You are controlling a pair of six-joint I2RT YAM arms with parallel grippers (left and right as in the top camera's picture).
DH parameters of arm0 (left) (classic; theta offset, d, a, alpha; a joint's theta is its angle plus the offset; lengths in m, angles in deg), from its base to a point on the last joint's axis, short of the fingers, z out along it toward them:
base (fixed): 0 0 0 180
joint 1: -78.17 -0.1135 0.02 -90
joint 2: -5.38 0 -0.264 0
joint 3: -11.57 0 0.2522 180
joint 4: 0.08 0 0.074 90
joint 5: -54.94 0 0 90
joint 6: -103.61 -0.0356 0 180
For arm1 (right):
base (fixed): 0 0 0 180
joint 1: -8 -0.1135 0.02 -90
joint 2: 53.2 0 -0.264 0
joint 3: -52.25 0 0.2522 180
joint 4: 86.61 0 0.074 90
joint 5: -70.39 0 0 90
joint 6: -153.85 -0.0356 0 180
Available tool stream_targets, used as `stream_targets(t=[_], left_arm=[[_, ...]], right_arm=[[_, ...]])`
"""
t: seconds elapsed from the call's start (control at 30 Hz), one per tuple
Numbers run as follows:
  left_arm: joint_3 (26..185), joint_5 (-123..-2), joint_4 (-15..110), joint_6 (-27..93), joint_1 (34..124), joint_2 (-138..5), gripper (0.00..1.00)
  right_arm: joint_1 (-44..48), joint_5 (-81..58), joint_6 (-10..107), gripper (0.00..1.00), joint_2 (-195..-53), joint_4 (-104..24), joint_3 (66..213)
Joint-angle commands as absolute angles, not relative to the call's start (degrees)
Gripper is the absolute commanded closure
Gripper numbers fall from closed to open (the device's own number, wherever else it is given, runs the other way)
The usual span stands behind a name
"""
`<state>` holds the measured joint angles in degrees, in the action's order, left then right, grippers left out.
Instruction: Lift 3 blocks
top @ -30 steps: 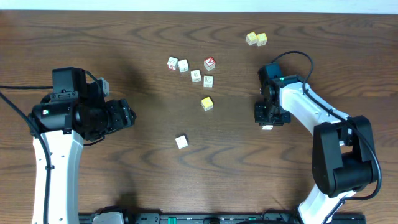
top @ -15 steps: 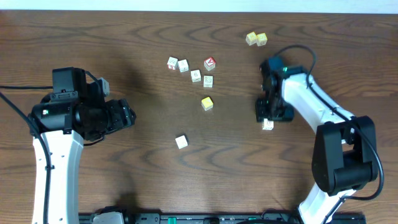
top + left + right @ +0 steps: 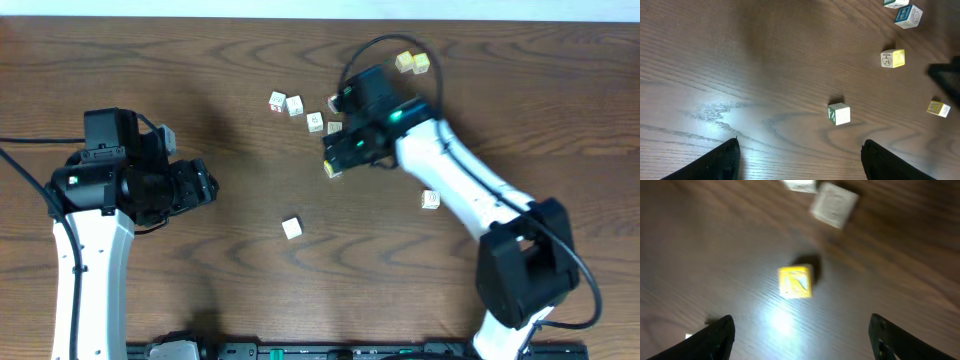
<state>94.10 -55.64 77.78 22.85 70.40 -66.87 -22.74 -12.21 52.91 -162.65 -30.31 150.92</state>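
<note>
Right gripper [image 3: 801,330] observed spread wide, empty. Small yellow-faced wooden alphabet cube [image 3: 796,282] is located on dark wooden table [image 3: 700,240] at its 12 o'clock, just ahead, centred; left gripper [image 3: 800,155] lies well apart.

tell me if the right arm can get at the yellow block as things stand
Probably yes. The right arm's fingers stand open above the yellow block, which sits between them in the wrist view. The nearest pale cube lies apart from it, so nothing seems in the way.

Right end effector [image 3: 801,336] opened, pale block [image 3: 430,199] left behind, arm swung over yellow block [image 3: 795,282]
</note>
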Motion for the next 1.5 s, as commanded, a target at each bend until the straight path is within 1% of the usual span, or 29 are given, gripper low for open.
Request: stream_targets(t=[0.0,0.13,0.3,0.37,0.4,0.47,0.53,0.63,0.83,1.07,1.1,1.2,1.33,1.47], left_arm=[[93.8,-54.9,77.9,23.4,70.1,-67.2,0.22],[93.8,-54.9,77.9,23.4,70.1,-67.2,0.22],[93.8,-54.9,77.9,23.4,70.1,-67.2,0.22],[93.8,-54.9,77.9,23.4,70.1,-67.2,0.22],[93.8,-54.9,77.9,23.4,70.1,-67.2,0.22],[93.8,-54.9,77.9,23.4,70.1,-67.2,0.22],[93.8,-54.9,77.9,23.4,70.1,-67.2,0.22],[93.8,-54.9,77.9,23.4,70.1,-67.2,0.22],[93.8,-54.9,77.9,23.4,70.1,-67.2,0.22],[93.8,-54.9,77.9,23.4,70.1,-67.2,0.22],[93.8,-54.9,77.9,23.4,70.1,-67.2,0.22],[93.8,-54.9,77.9,23.4,70.1,-67.2,0.22],[93.8,-54.9,77.9,23.4,70.1,-67.2,0.22],[93.8,-54.9,77.8,23.4,70.1,-67.2,0.22]], right_arm=[[-26.9,-20.6,51.7,0.2,-165.2,-33.0,149.8],[-29.1,-27.3,50.6,0.21,-169.1,-34.1,149.8],[-29.1,-27.6,50.6,0.21,-173.1,-36.1,149.8],[-29.1,-26.6,50.6,0.24,-173.7,-36.8,149.8],[-29.1,-26.1,50.6,0.27,-174.0,-37.5,149.8],[-29.1,-25.5,50.6,0.39,-174.7,-38.4,149.8],[-29.1,-25.2,50.6,0.43,-175.1,-39.1,149.8],[-29.1,-25.2,50.6,0.56,-175.4,-39.9,149.8],[-28.4,-25.3,50.6,0.73,-175.4,-39.4,149.9],[-27.3,-25.4,44.7,0.82,-175.4,-32.3,151.6],[-27.0,-25.4,41.7,0.8,-175.3,-29.3,152.1],[-26.0,-25.4,36.1,0.8,-175.3,-23.7,152.8],[-23.9,-25.4,30.4,0.83,-175.3,-16.2,152.8],[-20.6,-25.3,28.7,0.82,-175.3,-12.2,152.8]])
